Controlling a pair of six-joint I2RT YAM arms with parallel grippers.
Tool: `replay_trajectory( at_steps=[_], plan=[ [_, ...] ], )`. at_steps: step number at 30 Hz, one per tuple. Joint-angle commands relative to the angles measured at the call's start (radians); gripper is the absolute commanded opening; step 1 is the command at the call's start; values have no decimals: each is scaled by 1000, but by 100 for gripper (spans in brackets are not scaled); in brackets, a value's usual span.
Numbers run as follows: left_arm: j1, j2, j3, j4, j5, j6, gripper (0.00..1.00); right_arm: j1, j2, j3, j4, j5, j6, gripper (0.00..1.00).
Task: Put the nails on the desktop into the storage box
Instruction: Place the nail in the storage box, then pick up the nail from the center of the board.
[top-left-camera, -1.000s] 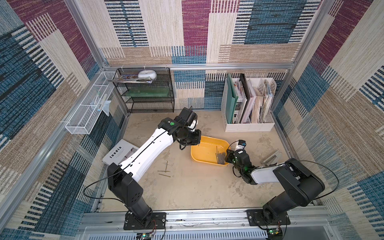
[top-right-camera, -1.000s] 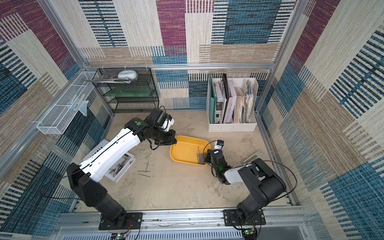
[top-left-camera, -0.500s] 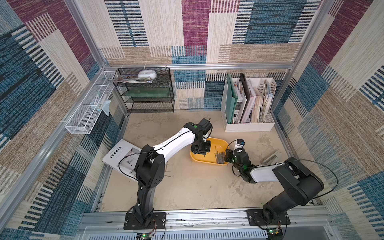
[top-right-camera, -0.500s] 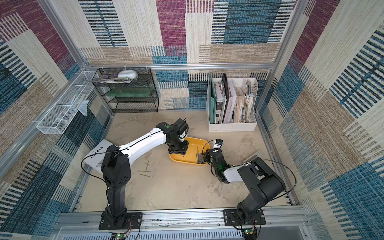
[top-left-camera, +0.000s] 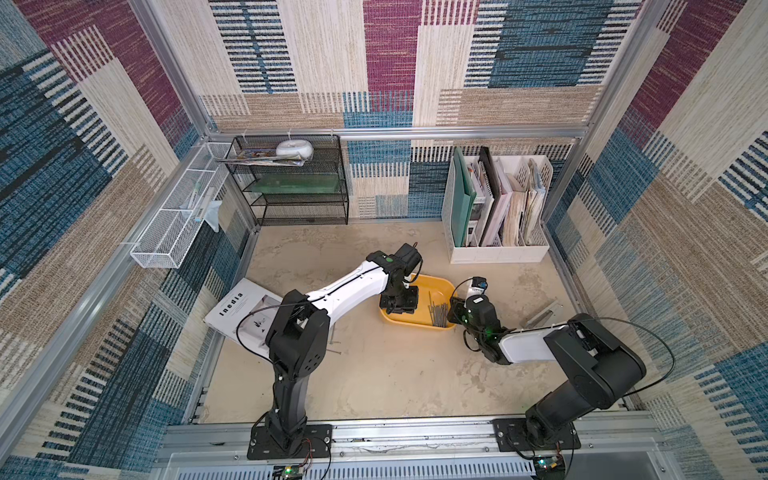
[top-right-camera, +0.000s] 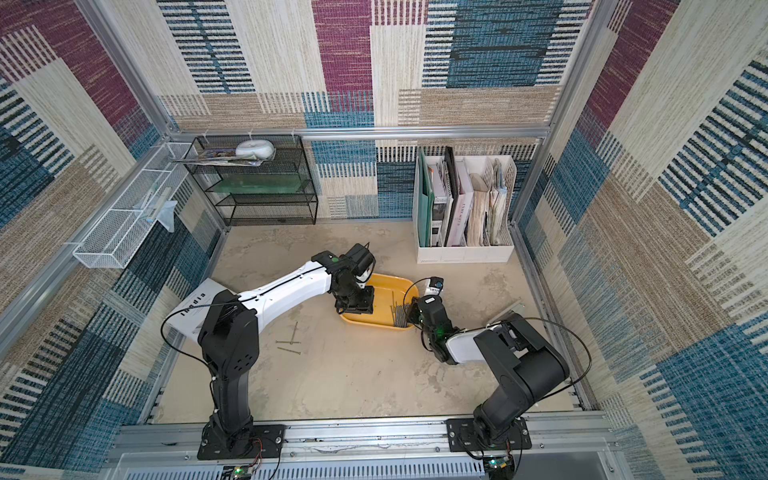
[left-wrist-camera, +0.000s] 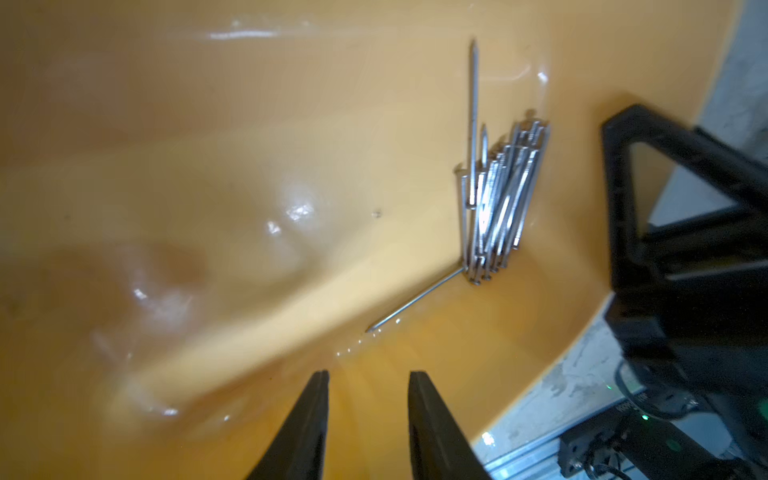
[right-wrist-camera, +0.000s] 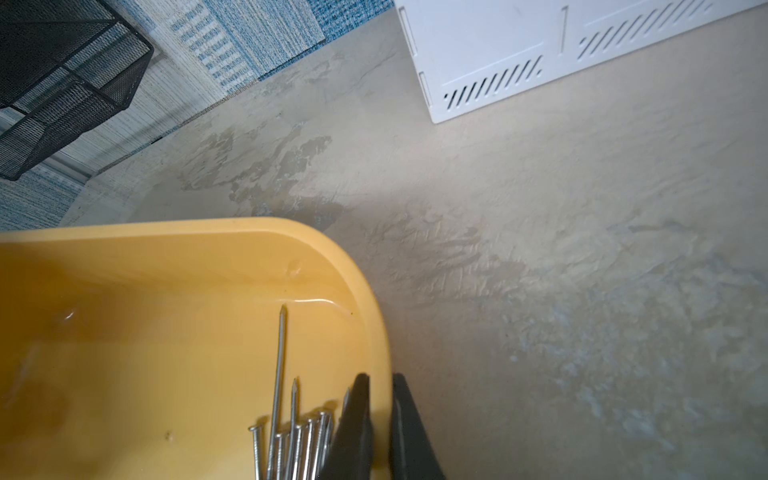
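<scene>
Left arm has swung across, and its left gripper (left-wrist-camera: 369, 380) now sits low inside the storage box (left-wrist-camera: 208, 124), jaws apart, holding nothing. One nail (left-wrist-camera: 415, 300) lies just ahead of it, touching the nail pile (left-wrist-camera: 498, 199). Right gripper (right-wrist-camera: 380, 379) is pinched shut on the box rim at that end. Three loose nails (top-right-camera: 291, 341) lie well apart from the box, back toward the left arm's base, so I'd say left is nearer. Two lie roughly crosswise, one angled. Desktop (top-right-camera: 353, 374) is mottled beige, with a file organiser (top-right-camera: 463, 249) and black mesh shelf (top-right-camera: 266, 203) along the back wall.
</scene>
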Motion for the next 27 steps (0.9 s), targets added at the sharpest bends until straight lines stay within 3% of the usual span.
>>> replay_trajectory(
  at_steps=[1,7,13,20,27],
  plan=[
    [5,-71,-5,-17,-14,-11,38,1,1,1,-38,4,-11,0],
    [91,-313,-183,-32,-63,1,39,1,-1,1,-41,5,-8,0],
    [312,-519,-479,-6,-87,33,42,1,-9,-22,6,26,-10,0],
    [382,-440,-528,30,-107,72,42,1,-1,-3,-15,14,-25,0],
    [408,-325,-574,33,-176,103,33,1,-6,-6,-26,16,-37,0]
  ],
)
